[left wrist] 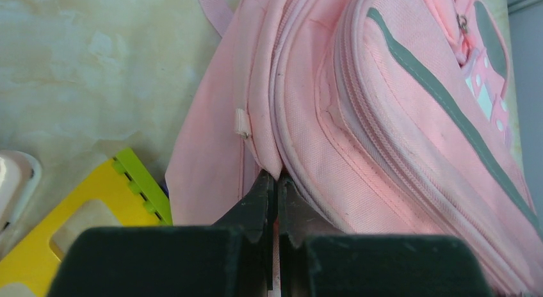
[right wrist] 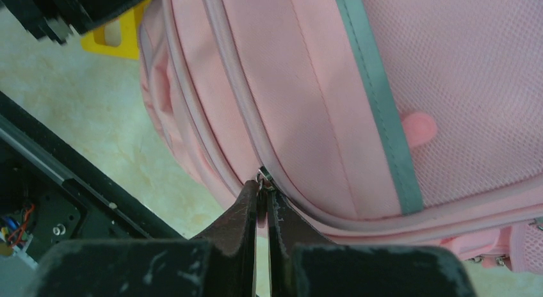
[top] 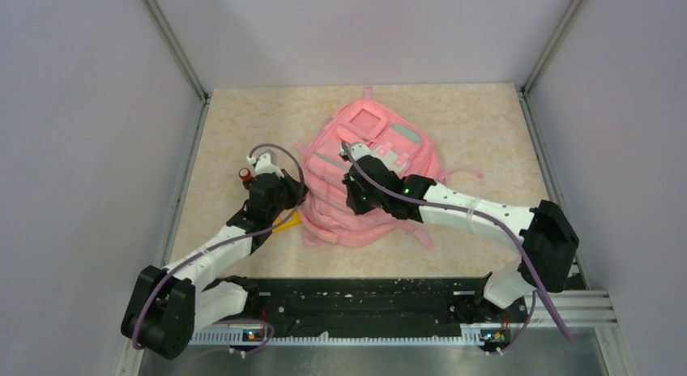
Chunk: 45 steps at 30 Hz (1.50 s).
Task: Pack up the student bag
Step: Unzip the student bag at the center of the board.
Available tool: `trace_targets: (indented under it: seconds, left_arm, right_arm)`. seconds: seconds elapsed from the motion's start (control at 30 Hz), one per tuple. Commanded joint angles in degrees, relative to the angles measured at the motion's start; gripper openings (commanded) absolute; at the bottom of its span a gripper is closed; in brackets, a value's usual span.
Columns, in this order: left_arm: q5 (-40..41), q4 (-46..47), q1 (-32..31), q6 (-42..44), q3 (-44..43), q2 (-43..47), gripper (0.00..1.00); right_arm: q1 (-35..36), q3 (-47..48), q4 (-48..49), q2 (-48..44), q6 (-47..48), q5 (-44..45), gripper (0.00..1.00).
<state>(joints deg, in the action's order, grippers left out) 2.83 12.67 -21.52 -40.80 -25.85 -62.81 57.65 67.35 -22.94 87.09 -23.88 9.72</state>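
— Start at the near edge of the bench (top: 478, 133). What are the arms doing?

— Both reach away from the near edge to the student bag (top: 332, 218). The left gripper (left wrist: 276, 182) sits at the bag's left side, raised above the bench. Its fingers are pressed together, with a strip of pink cloth showing between them, so it has a pinch of the bag's edge fold.

— And the right one?

— The right gripper (right wrist: 262, 188) comes in across the bag from the right. It's clamped tight too, with a small metal zip pull (right wrist: 262, 176) nipped right at its tips, where the zip line runs round the bag.

— Anything beside them?

— A flat yellow piece with a green toothed edge (left wrist: 102, 191) lies on the bench just left of the left gripper, close beside the bag's near left corner, partly under the arm. I can't tell if it touches the bag.

— Where's the bag itself?

— Lying flat about the middle of the bench, pockets and grey strips facing up, its top towards the far edge. A couple of straps trail out to the right and one towards the far edge
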Motion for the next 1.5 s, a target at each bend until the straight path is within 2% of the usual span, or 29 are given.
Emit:
trace_targets:
  seconds: [0.0,0.23,0.5,0.8,1.0,1.07,1.17,1.23,1.3,1.47]
  left_arm:
    - [-4.36,4.37,-6.39,-3.06,0.31,3.6,0.0]
    - [-3.63,11.34,-15.5,-5.06,1.24,2.86,0.0]
    - [-0.44,23.57,-25.62,-5.58,-0.13,-5.66,0.0]
    - [1.94,26.81,-31.44,-4.28,-2.1,-8.91,0.0]
    - [3.07,27.56,-33.21,-5.76,-0.54,-9.54,0.0]
    - [4.09,27.61,-33.16,-5.67,0.35,-8.86,0.0]
    - [8.47,25.78,-32.79,-6.46,1.94,-6.38,0.0]
    - [9.86,21.53,-31.54,-6.5,2.09,-3.86,0.0]
    - [11.1,16.61,-29.93,-5.83,1.61,-1.15,0.0]
    - [6.05,7.61,-21.9,-3.7,1.04,5.25,0.0]
  right_arm:
    - [-1.75,3.24,5.05,-0.03,-1.63,2.72,0.0]
    - [-6.59,4.2,3.51,1.06,-1.33,-2.42,0.0]
    - [-7.24,7.98,0.6,3.55,-0.29,-5.44,0.0]
    - [-7.61,13.79,-0.08,9.91,1.29,-5.85,0.0]
    - [-9.67,18.58,1.43,14.2,1.79,-6.26,0.01]
    - [-10.19,19.43,1.65,14.54,1.81,-7.04,0.08]
    - [-10.31,18.97,1.69,12.28,2.66,-7.28,0.27]
    - [-10.43,17.45,1.78,9.33,3.2,-6.69,0.42]
    - [-10.71,14.71,1.88,5.15,3.51,-5.72,0.53]
    - [-11.78,6.97,2.1,-5.65,4.64,-3.02,0.69]
